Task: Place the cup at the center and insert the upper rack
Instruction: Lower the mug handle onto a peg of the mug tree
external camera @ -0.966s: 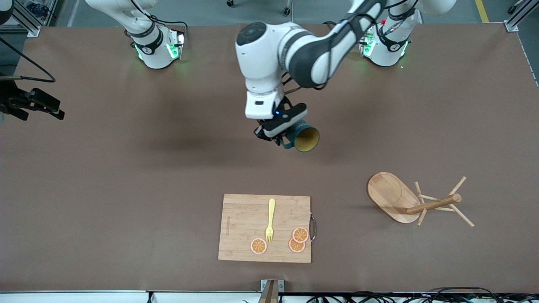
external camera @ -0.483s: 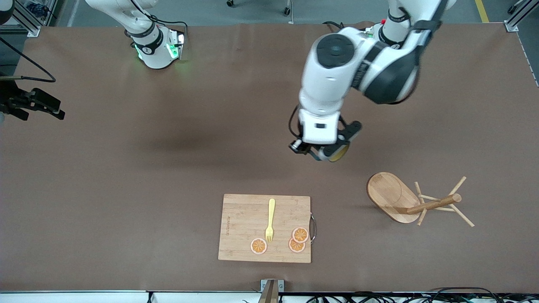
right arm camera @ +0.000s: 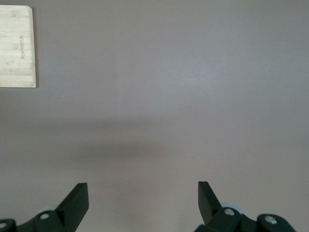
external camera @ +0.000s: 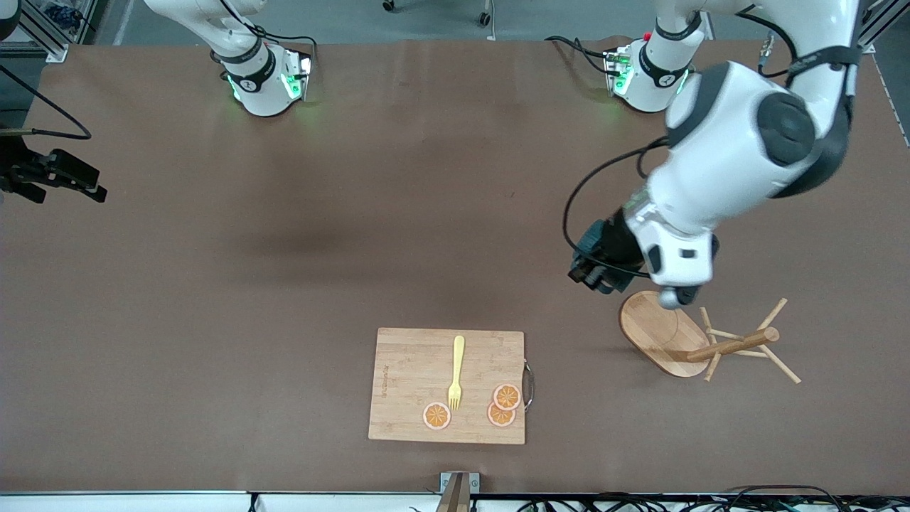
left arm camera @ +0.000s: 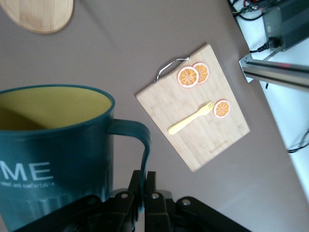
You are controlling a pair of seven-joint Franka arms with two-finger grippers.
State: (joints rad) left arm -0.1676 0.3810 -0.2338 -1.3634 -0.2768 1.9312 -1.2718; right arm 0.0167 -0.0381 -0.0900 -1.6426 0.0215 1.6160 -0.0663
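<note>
Swinging away from the upper middle of the front view, the left gripper (external camera: 604, 274) is now hanging at middle right, just above the edge of the upright light wooden mug tree (external camera: 700, 341) with its oval bamboo base, round post and thin pegs. Its jaws are clamping the small handle of the dark teal mug (left arm camera: 53, 154) with the mustard-yellow inside, white lettering showing on its side. Carrying the cup looks like the step in hand, yet it is heading off the table's middle; the next move probably calls for hanging it on a peg of the mug tree and letting go. At the left edge, the right gripper (right arm camera: 140, 200) is waiting with jaws apart, holding nothing. Lower centre, a rectangular bamboo cutting board (external camera: 405, 370) is bearing 1 yellow fork (external camera: 456, 372) and 3 orange slices (external camera: 501, 405).
</note>
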